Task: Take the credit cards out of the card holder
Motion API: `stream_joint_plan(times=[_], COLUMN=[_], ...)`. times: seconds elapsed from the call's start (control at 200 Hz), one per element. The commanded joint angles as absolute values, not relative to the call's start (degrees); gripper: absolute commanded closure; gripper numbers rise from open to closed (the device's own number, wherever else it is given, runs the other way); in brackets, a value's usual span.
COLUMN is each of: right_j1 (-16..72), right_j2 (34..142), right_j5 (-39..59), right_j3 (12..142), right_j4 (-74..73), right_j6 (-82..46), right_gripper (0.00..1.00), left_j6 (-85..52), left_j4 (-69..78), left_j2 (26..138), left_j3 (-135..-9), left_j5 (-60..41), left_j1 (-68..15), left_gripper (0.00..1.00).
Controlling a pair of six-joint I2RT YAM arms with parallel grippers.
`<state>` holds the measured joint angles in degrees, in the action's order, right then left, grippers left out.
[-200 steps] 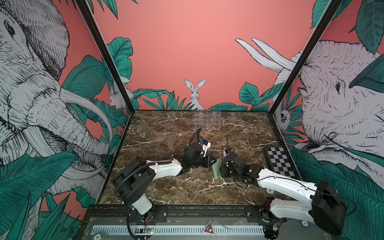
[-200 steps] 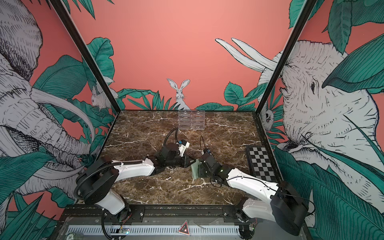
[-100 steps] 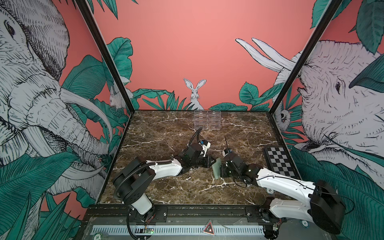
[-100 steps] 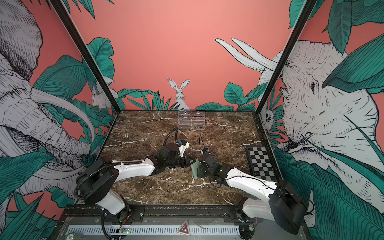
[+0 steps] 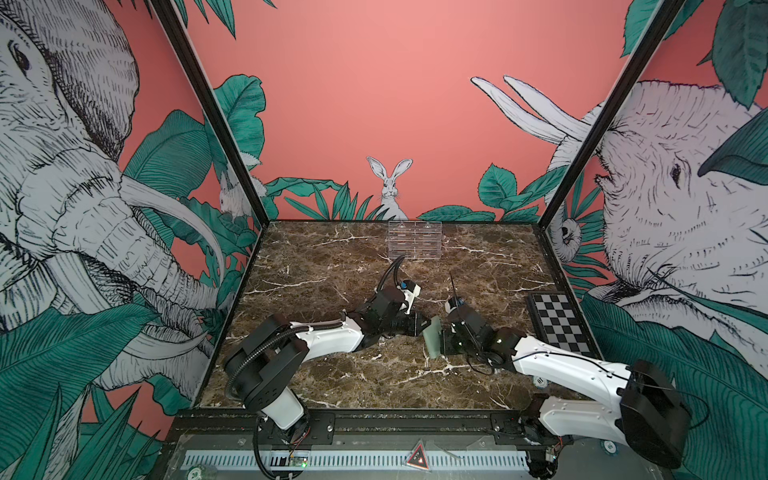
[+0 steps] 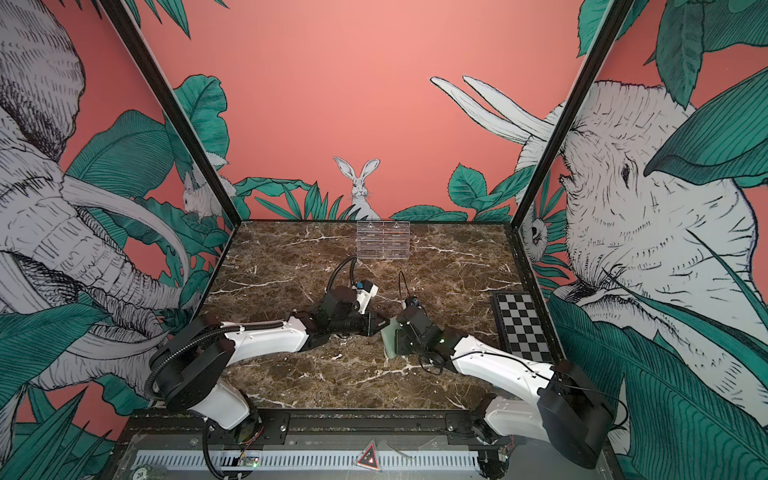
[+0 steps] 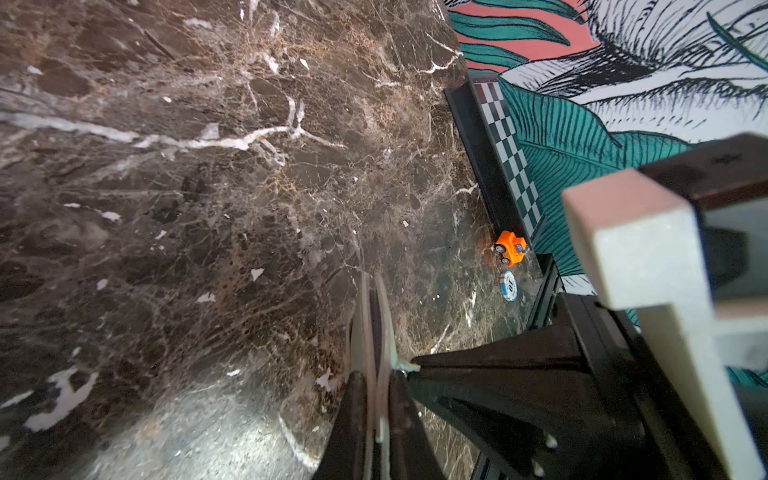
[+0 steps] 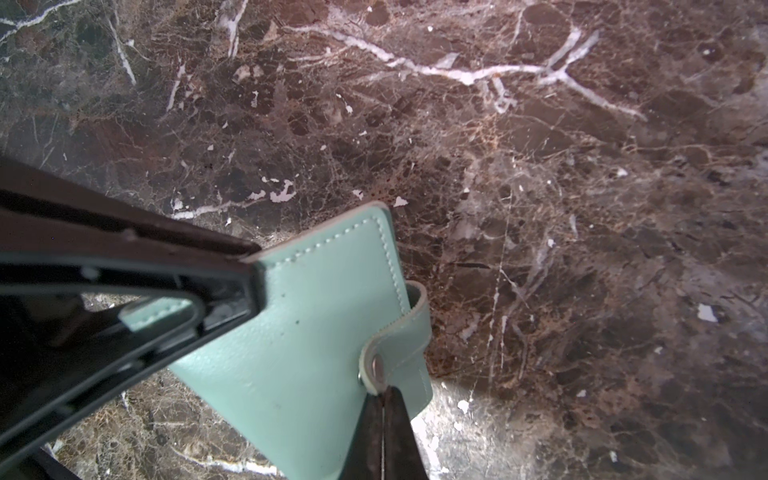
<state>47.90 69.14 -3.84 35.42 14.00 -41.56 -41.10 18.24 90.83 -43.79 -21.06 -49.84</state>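
The card holder, pale sage-green, is held off the marble table between both grippers in both top views. My left gripper is shut on one edge of it; in the left wrist view the holder shows edge-on between the fingers. In the right wrist view the closed holder fills the lower middle. Its snap tab wraps round the edge, and my right gripper is shut on the tab's rounded end. The credit cards are hidden inside.
A clear acrylic stand stands at the back of the table. A black-and-white checkered board lies along the right wall. An orange toy car and a poker chip lie near the board.
My right gripper's jaws have closed onto the snap tab. Both arms and the card holder have stayed almost where they were.
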Motion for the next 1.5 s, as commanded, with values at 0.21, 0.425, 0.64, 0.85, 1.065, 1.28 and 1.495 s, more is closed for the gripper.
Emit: stream_joint_plan(times=[0.21, 0.425, 0.64, 0.85, 1.065, 1.28, 1.495], right_j1=[46.3, 46.0, 45.9, 45.8, 45.8, 45.8, 45.8], right_j2=[70.0, 69.3, 69.0, 68.7, 68.5, 68.2, 66.4], right_j5=[-9.4, -9.4, -9.3, -9.0, -8.5, -8.0, -7.6], right_j3=[34.4, 33.7, 33.1, 32.7, 32.3, 32.2, 32.5], right_j4=[16.4, 16.3, 16.1, 15.6, 14.9, 14.5, 14.8], right_j6=[-42.1, -42.3, -42.5, -42.7, -42.9, -43.0, -42.4], right_gripper=[1.00, 1.00, 1.00, 1.00, 1.00, 1.00, 1.00], left_j6=[-39.9, -39.6, -39.0, -38.7, -38.1, -38.3, -39.2], left_j4=[15.8, 15.3, 14.6, 13.9, 12.9, 12.9, 12.5], left_j2=[88.9, 89.1, 89.2, 90.0, 90.3, 90.3, 87.6], left_j3=[-43.5, -43.5, -43.9, -44.3, -44.8, -44.5, -43.2], left_j5=[-22.6, -22.4, -22.2, -22.1, -21.3, -19.8, -16.6], left_j1=[-50.5, -50.5, -50.5, -50.5, -50.5, -50.5, -50.0], left_gripper=[1.00, 1.00, 1.00, 1.00, 0.81, 0.56, 0.32])
